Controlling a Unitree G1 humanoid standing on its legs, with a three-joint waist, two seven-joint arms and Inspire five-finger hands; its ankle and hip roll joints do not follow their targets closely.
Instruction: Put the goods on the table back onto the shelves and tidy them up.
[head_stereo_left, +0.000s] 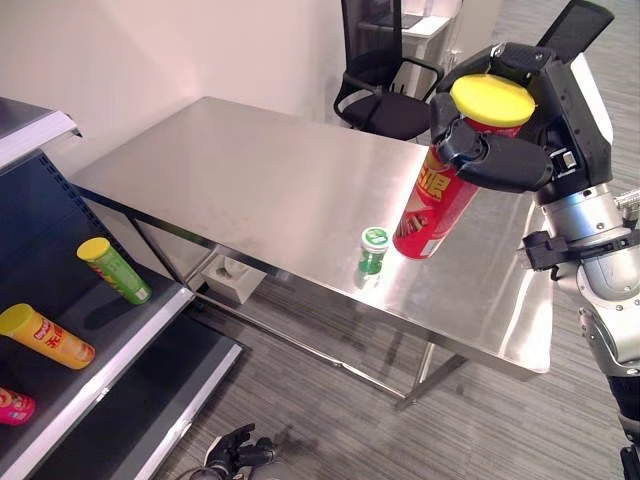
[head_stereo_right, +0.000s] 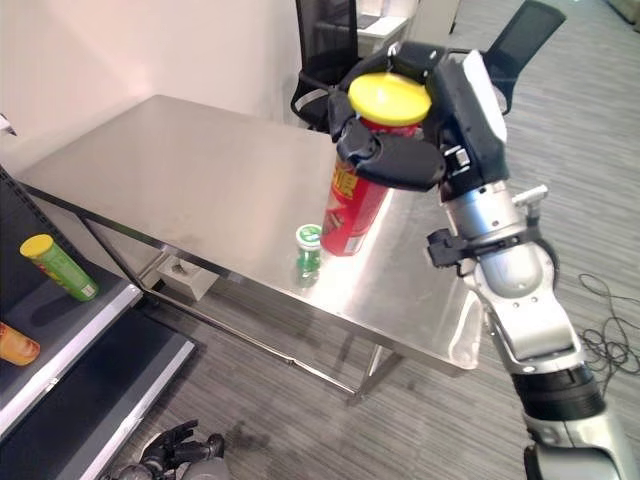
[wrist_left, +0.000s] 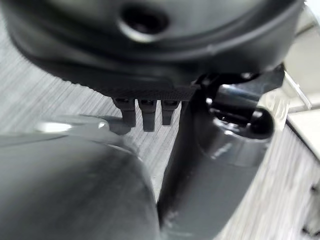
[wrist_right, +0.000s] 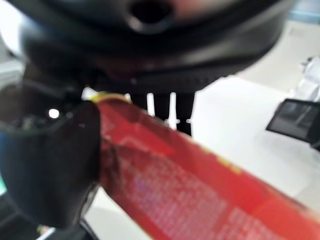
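Observation:
My right hand (head_stereo_left: 500, 150) is shut on a tall red can (head_stereo_left: 435, 205) with a yellow lid, gripping it near the top. The can is tilted, its lower end just over the steel table (head_stereo_left: 230, 170) near the front edge; whether it touches I cannot tell. In the right wrist view the thumb (wrist_right: 55, 165) presses against the red can (wrist_right: 200, 190). A small green jar (head_stereo_left: 373, 250) with a white-green lid stands on the table just left of the can. My left hand (head_stereo_left: 235, 450) hangs low near the floor, fingers relaxed.
A dark shelf unit (head_stereo_left: 120, 330) stands at the left. On it stand a green can (head_stereo_left: 115, 270), a yellow-orange can (head_stereo_left: 48, 336) and a pink can (head_stereo_left: 12, 405). A black office chair (head_stereo_left: 385, 90) stands behind the table.

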